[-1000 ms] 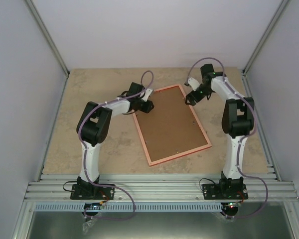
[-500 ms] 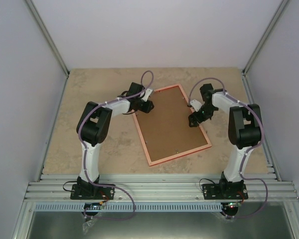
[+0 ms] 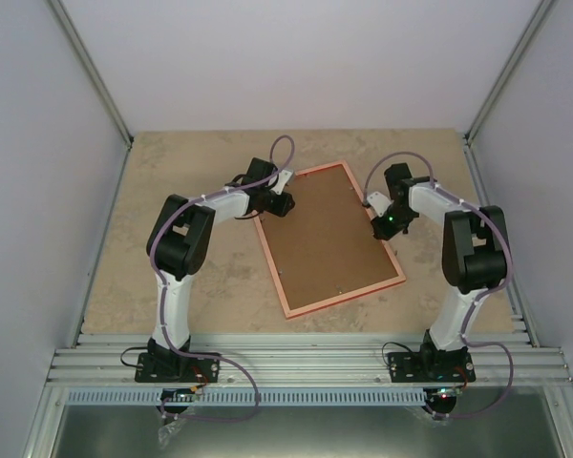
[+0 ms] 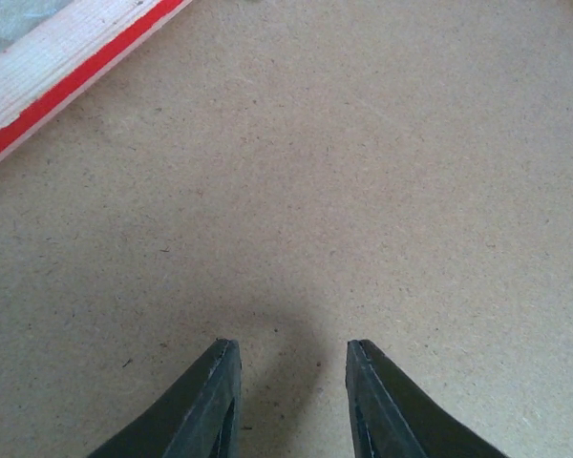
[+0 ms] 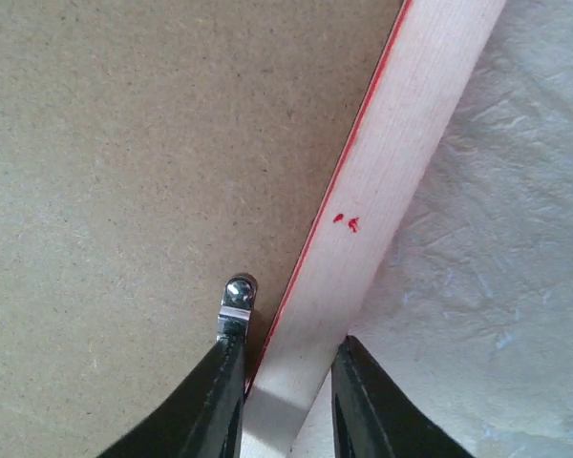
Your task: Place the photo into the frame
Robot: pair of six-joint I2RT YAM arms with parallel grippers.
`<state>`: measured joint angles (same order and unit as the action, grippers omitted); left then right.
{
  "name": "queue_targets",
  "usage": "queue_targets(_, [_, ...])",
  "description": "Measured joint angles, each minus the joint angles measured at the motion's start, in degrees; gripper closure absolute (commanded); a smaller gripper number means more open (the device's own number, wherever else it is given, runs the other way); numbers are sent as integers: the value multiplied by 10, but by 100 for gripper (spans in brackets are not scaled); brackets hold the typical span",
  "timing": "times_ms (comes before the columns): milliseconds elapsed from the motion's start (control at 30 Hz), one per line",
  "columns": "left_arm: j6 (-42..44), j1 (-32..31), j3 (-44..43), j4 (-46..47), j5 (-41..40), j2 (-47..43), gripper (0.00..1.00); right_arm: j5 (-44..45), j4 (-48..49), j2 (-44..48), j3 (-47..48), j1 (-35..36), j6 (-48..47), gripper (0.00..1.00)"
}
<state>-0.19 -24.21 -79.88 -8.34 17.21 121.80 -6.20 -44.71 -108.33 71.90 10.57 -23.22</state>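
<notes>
The frame (image 3: 346,297) lies back-up in the middle of the table, its pale back rail showing with a red inner edge (image 5: 401,162). A brown backing board (image 3: 325,239) fills it. The photo is hidden. My left gripper (image 3: 279,205) rests on the board near the frame's upper left rail (image 4: 57,67). Its fingers stand apart (image 4: 291,345) with only bare board (image 4: 344,172) between them. My right gripper (image 3: 382,229) is at the frame's right rail, and the rail runs between its fingers (image 5: 288,343), which have closed on it. Its left finger lies over a small metal tab (image 5: 237,303).
The beige tabletop (image 3: 172,277) surrounds the frame, also seen to the right of the rail (image 5: 516,286). Grey walls close in the left, right and far sides. An aluminium rail (image 3: 306,363) carries both arm bases at the near edge.
The right gripper came from above the frame's far right corner down along the right rail, lowered onto it, and its jaws narrowed around the rail. The left arm has not moved.
</notes>
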Motion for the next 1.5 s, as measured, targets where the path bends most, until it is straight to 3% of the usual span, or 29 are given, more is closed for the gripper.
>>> queue_targets(100, [0,0,0,-2,0,0,66,12,4,2,-1,1,6,88])
queue_targets(200, [0,0,0,-4,0,-1,67,20,20,0,2,-2,12,89])
queue_targets(533, [0,0,0,-4,0,-1,66,5,21,0,3,-2,14,59])
queue_targets(967, [0,1,0,-5,0,-1,66,-20,8,-10,12,2,2,50])
queue_targets(1100, [0,1,0,-5,-2,-1,66,-28,-1,-19,24,1,9,55])
queue_targets(1367, [0,1,0,-5,-3,-1,66,-4,6,-20,24,0,20,84])
queue_targets(1500, [0,1,0,-5,-4,-1,66,3,8,-17,21,0,29,93])
